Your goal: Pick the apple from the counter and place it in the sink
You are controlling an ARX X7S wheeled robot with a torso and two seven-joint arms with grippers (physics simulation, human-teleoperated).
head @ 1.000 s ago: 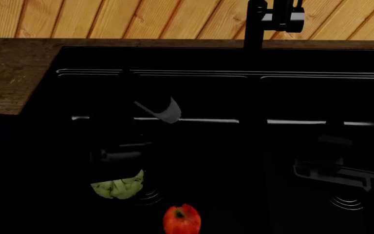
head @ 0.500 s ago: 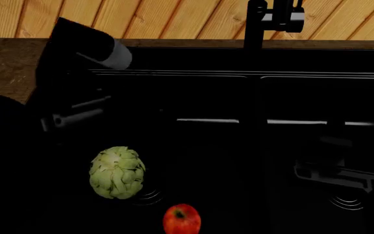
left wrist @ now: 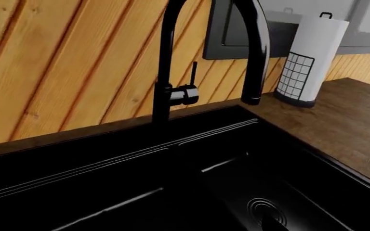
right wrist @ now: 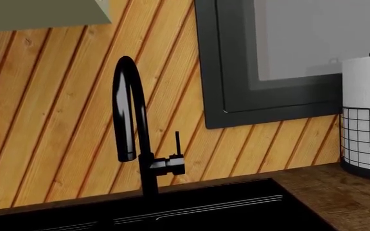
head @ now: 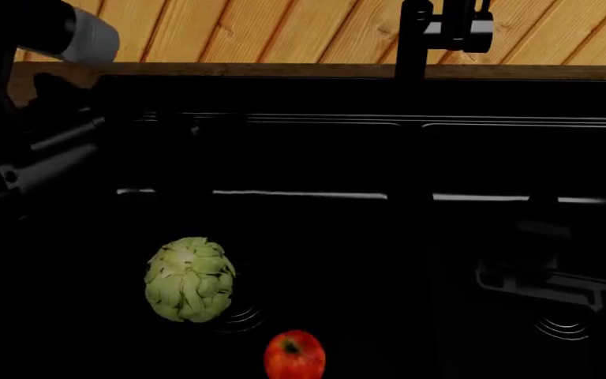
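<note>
Brown wood-grain counter [left wrist: 355, 127] in front of me carries a white paper-towel roll in a black wire holder [left wrist: 308, 60], standing upright on it. Glossy black double-basin sink [left wrist: 172, 192] is set into it.

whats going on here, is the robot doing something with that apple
Nothing is holding the apple right now. It sits inside the left basin of the black sink, next to a green artichoke near the drain. The robot's left arm is up at the sink's left edge, well away from both. Neither claw shows clearly in any view, so their state can't be told. The wrist cameras show just the black faucet, the wood-plank wall and a paper towel holder on the counter.
</note>
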